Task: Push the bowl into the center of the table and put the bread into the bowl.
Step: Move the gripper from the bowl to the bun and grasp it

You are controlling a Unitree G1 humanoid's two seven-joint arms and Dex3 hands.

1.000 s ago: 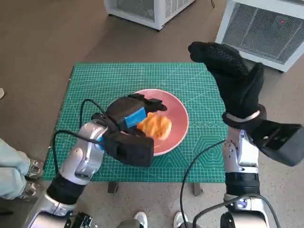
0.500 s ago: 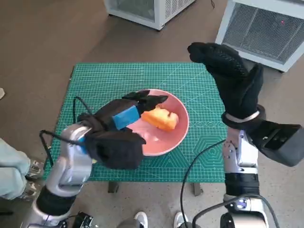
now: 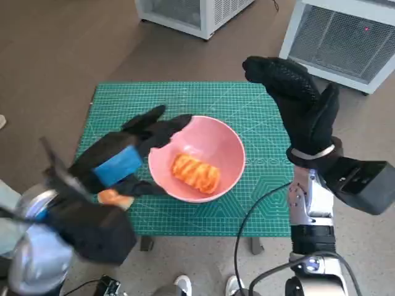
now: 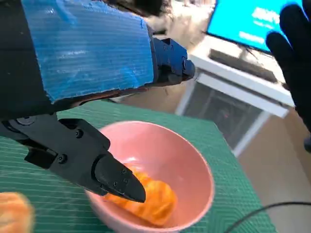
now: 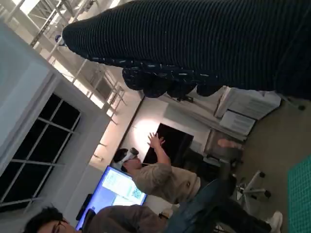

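1. Now we see the bread (image 3: 195, 173) lying inside the bowl (image 3: 229, 143), and the bowl sits about mid-table (image 3: 259, 111), so both parts of the task look done to us.
2. Our left hand (image 3: 126, 157) is just left of the bowl, fingers spread and holding nothing; fingertips (image 3: 179, 121) reach the bowl's left rim, though we cannot tell if they touch.
3. Our right hand (image 3: 296, 102) is raised off the table at the far right, fingers apart, empty.
4. A second orange piece (image 3: 114, 198) lies on the table near the left hand, partly hidden.
5. To finish well, we should draw the left hand away leftward and upward, keeping fingers off the rim so the bowl is not nudged off centre.
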